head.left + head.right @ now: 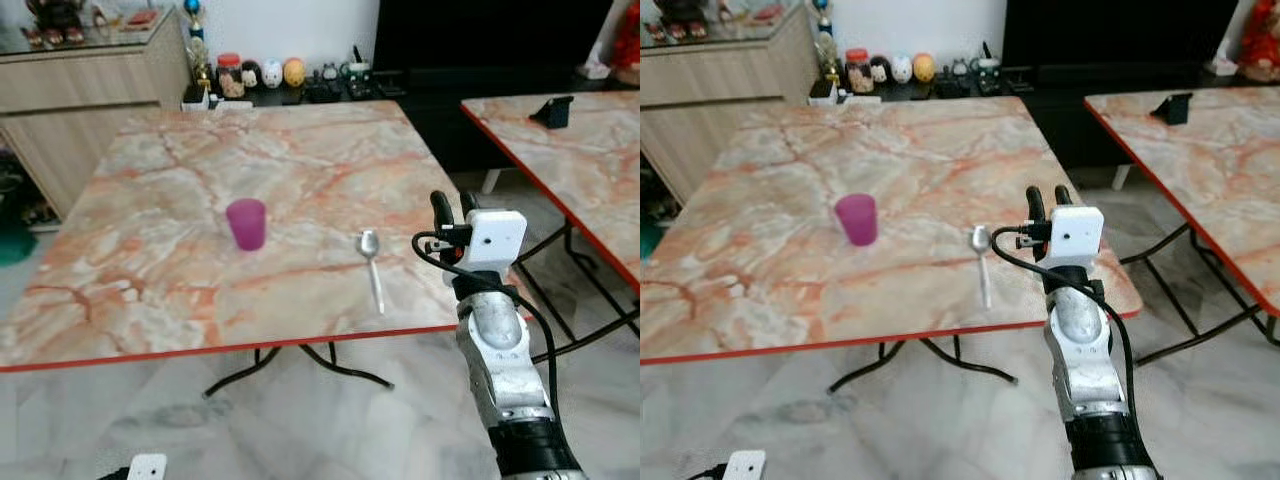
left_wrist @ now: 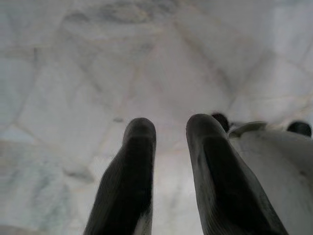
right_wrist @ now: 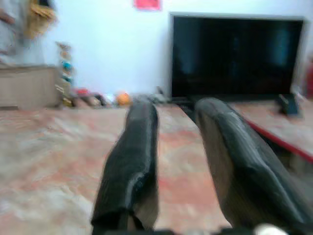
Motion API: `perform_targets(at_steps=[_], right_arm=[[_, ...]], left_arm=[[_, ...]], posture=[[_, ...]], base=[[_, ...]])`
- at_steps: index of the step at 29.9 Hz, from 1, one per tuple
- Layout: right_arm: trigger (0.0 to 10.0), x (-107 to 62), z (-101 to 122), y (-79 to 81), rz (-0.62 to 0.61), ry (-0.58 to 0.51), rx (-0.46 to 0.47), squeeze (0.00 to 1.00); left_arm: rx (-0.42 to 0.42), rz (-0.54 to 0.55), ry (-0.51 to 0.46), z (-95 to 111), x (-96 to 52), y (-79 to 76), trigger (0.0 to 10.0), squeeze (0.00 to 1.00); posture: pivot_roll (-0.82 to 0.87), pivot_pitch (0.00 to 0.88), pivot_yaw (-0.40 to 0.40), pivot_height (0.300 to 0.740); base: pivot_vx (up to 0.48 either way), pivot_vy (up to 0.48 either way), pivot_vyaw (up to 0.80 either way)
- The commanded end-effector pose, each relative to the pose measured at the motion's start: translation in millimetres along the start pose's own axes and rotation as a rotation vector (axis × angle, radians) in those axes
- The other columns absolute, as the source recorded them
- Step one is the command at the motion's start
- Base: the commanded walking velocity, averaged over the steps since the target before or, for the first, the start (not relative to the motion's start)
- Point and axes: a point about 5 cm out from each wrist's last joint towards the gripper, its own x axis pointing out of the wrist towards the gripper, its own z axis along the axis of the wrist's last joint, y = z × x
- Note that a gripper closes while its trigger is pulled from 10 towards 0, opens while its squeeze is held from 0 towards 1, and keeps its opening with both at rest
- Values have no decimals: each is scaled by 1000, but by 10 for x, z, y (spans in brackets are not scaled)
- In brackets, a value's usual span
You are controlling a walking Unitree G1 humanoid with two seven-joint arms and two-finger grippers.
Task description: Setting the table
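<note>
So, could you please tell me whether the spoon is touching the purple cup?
Apart. The left eye view shows bare marble tabletop between the purple cup and the spoon, which lies to the cup's right.

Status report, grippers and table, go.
Right gripper open, empty, raised over the table's right edge. Left gripper open, hanging over floor. Purple cup upright, spoon flat to its right. Nothing in the way.

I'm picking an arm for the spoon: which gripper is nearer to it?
Right. The right gripper hovers open over the table's near right corner, just beside the spoon. The left gripper hangs low over the floor, below the table.
</note>
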Motion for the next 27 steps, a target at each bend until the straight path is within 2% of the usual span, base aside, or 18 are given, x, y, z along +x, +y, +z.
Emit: perform_targets(at_steps=[1,13,27], right_arm=[[10000,26,42,22,4,-10,6,0],[10000,22,29,8,3,0,4,0],[10000,-34,-21,-12,3,22,-17,0]], left_arm=[[19,7,15,-22,-9,41,10000,0],[9,9,24,-107,-43,89,10000,0],[35,6,64,-226,-85,138,10000,0]], posture=[[-55,0,31,740],[-52,0,30,740],[-55,0,33,740]], base=[[0,0,0],[0,0,0],[0,0,0]])
